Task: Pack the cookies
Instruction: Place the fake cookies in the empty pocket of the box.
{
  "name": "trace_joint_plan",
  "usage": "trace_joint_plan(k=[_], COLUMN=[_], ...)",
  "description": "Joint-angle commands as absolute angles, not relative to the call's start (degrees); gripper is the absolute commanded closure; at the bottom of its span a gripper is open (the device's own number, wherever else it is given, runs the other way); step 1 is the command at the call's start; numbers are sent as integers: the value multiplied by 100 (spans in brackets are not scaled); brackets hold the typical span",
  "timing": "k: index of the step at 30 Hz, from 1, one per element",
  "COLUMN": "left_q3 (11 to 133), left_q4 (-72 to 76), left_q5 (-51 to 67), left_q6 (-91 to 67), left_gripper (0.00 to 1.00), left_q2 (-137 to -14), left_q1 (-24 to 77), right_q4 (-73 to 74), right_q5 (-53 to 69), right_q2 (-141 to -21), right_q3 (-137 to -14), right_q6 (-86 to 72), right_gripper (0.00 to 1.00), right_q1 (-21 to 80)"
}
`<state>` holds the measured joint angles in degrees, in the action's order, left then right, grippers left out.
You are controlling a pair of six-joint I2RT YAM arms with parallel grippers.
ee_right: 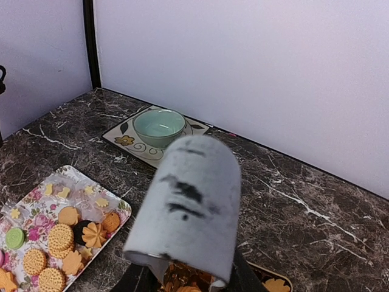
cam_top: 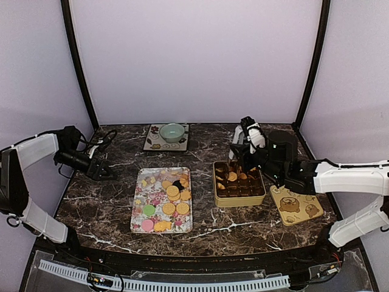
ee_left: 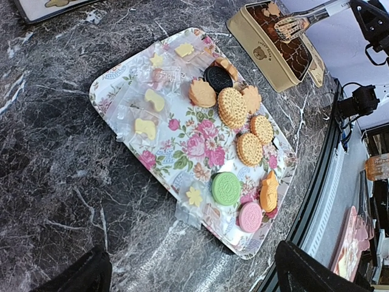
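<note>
A: State of the left tool (cam_top: 102, 171)?
B: Jaws wide apart, nothing between them. It hangs over the left side of the desk (cam_top: 109, 207), left of the tray (cam_top: 138, 193) and apart from it.
A: And the right tool (ee_right: 189, 281)?
B: Clamped on a grey-white padded cylinder (ee_right: 188, 207) with black smudges, above the gold tin (cam_top: 239, 201). The left wrist view shows a slotted metal end (ee_left: 290, 25) over the tin. Cannot tell if it joins the cylinder.
A: Where are the cookies (cam_top: 173, 193)?
B: Most are on the floral tray, mid-desk. They are golden rounds and flower shapes, plus one green, one pink and one dark brown. Small yellow ones sit in clear wrappers at the tray's far end. A few golden ones are already in the tin's dark compartments, toward its left side.
A: Anything else?
B: A lid (cam_top: 296, 205) with bear prints lies flat just right of the tin. A teal bowl (cam_top: 172, 131) sits on a patterned plate (cam_top: 153, 143) at the back of the desk, behind the tray.
</note>
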<state>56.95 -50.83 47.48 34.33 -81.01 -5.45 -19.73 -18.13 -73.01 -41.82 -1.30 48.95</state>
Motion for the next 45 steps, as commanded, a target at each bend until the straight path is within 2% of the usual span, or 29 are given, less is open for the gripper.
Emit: trace_joint_plan(k=[1, 25, 33, 45], left_q3=[5687, 5740, 5773, 5783], left_q4=[-5094, -5116, -5149, -5146], left_q5=[4738, 4715, 4704, 4720], left_q6=[3462, 3428, 3432, 3430], left_gripper=[4, 4, 4, 4], left_q2=[-8065, -8058, -8051, -8077], left_q1=[-527, -525, -527, -525], right_q4=[-2177, -2082, -2083, -1845], right_q5=[-1928, -1658, -1582, -1464], right_q2=[-7010, -6694, -6749, -6594], right_q3=[-4104, -3776, -3834, -4208], right_q6=[-130, -489, -530, -451], right_gripper=[73, 72, 61, 61], right_q1=[4852, 4862, 4863, 4962])
